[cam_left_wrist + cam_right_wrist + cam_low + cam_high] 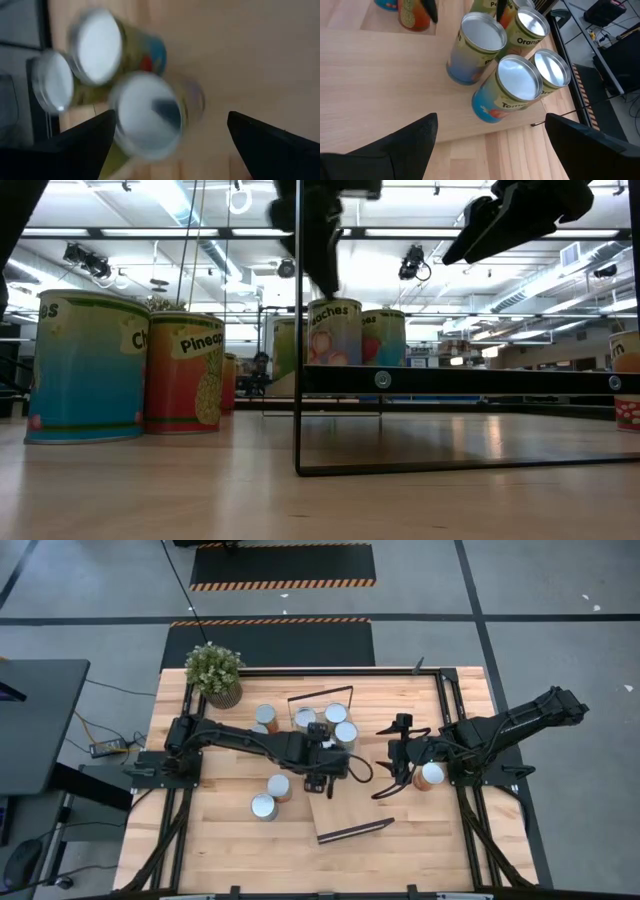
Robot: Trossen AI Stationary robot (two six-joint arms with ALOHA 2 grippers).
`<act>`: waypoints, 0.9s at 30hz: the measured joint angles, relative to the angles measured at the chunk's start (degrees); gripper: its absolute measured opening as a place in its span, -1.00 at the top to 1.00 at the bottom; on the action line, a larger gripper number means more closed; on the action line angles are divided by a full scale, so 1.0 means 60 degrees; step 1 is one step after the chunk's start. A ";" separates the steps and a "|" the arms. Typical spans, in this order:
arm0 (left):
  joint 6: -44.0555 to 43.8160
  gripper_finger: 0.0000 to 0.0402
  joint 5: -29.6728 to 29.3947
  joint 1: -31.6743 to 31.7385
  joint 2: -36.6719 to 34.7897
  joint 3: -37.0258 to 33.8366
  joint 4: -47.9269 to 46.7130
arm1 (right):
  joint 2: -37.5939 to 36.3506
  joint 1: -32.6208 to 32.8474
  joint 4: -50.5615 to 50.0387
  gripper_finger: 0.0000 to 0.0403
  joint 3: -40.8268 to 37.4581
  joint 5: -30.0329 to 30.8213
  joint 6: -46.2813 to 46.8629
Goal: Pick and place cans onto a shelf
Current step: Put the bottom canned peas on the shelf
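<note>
Two grippers hang over the shelf (335, 765), both with fingers apart and empty. The left gripper (328, 762) is above the board's middle, looking down on shelf cans (147, 115) between its fingers. The right gripper (398, 755) is just right of the board, facing the same cluster (512, 92). About three or four cans stand upright and touching at the shelf's far end, near the far wire frame (320, 705). Two more cans (272, 796) stand on the table (420, 840) left of the shelf, two stand farther back near the plant (214, 672), and one (432, 775) sits under the right arm. Handling judgement: the tins look rigid and fairly heavy if full, with smooth label sides that may slip; grip across the side wall about mid-height, not the rim. The shelf cans touch one another, so fingers lowered between them could knock a neighbour. The near wire frame (352, 831) and the left arm across the board limit approach paths.
</note>
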 joint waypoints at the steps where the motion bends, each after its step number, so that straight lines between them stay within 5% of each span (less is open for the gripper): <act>1: -0.0049 -0.94 -0.0091 -0.0021 0.0008 0.0000 0.0372 | 0.0000 0.0000 0.0015 -0.87 0.0000 0.0001 0.0002; 6: 0.0113 -0.94 -0.1289 -0.0023 0.0175 -0.0006 0.1552 | 0.0000 0.0000 0.0087 -0.87 0.0000 -0.0004 0.0005; 10: -0.0003 -0.94 -0.1344 0.0138 0.0307 0.0008 0.1670 | 0.0000 0.0000 0.0089 -0.87 0.0000 -0.0065 0.0005; 27: -0.0986 -0.94 -0.1638 0.0132 0.0477 -0.0011 -0.1132 | 0.0007 0.0007 0.0120 -0.87 0.0000 -0.0069 0.0003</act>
